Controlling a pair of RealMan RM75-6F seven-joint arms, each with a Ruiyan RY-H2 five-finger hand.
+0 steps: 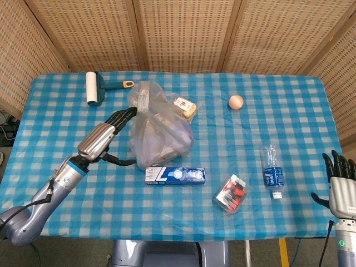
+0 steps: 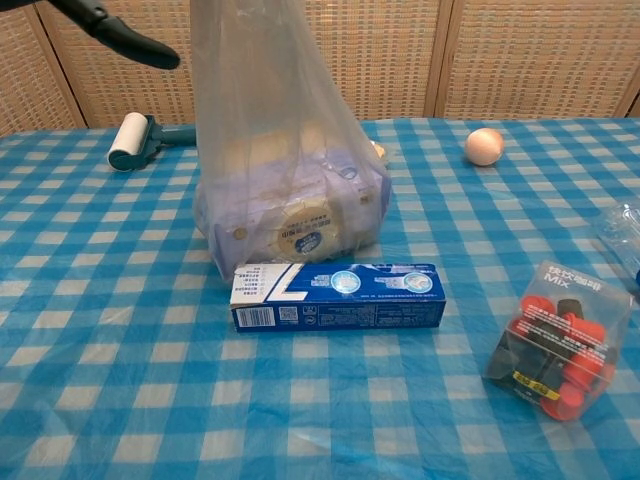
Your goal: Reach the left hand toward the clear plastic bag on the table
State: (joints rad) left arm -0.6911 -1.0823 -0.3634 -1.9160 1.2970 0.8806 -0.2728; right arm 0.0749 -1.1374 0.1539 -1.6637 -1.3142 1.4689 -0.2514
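The clear plastic bag (image 1: 158, 125) stands upright mid-table with boxed goods inside; the chest view shows the bag (image 2: 285, 170) rising past the top of the frame. My left hand (image 1: 107, 135) hovers just left of the bag, fingers stretched out and close together, thumb apart, fingertips close to the bag's upper left side, holding nothing. In the chest view only a dark finger (image 2: 120, 38) of that hand shows at the top left. My right hand (image 1: 342, 186) stays at the table's right front corner, fingers spread, empty.
A blue toothpaste box (image 1: 175, 176) lies in front of the bag. A lint roller (image 1: 93, 88) sits at the back left, an egg (image 1: 236, 102) at the back right. A water bottle (image 1: 272, 170) and a small red-and-black packet (image 1: 232, 193) lie front right.
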